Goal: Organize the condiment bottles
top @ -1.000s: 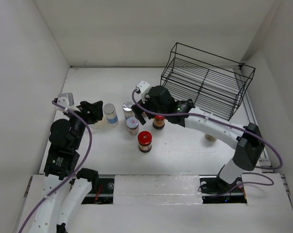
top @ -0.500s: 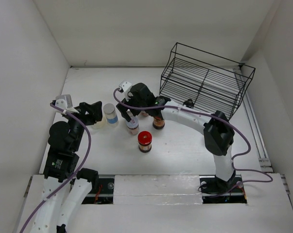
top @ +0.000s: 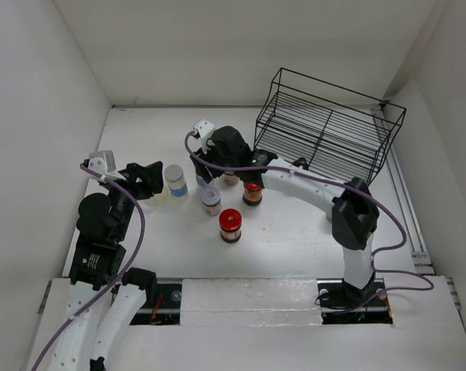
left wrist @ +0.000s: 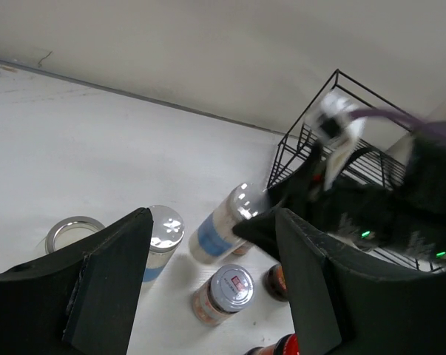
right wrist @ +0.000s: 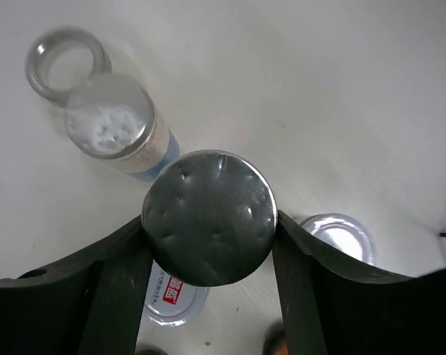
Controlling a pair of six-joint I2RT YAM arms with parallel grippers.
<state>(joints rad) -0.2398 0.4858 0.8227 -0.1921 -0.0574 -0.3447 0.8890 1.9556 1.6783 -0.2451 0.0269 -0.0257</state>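
I have the right gripper (right wrist: 211, 222) clamped on a silver-lidded shaker (left wrist: 221, 225), tilted beside the other bottles (top: 230, 225); left gripper (top: 151, 180) gapes, empty.

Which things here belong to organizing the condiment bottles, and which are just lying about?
Job: silver-lidded bottle in the right claw; perforated-top shaker; near red-lidded jar; far red-lidded jar; red-label jar; black wire rack.
Lying about: nothing.

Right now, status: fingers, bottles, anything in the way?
Right fingers shut on silver-lid shaker. Left fingers open, empty. Another jar close beneath the shaker; rack off to the right.
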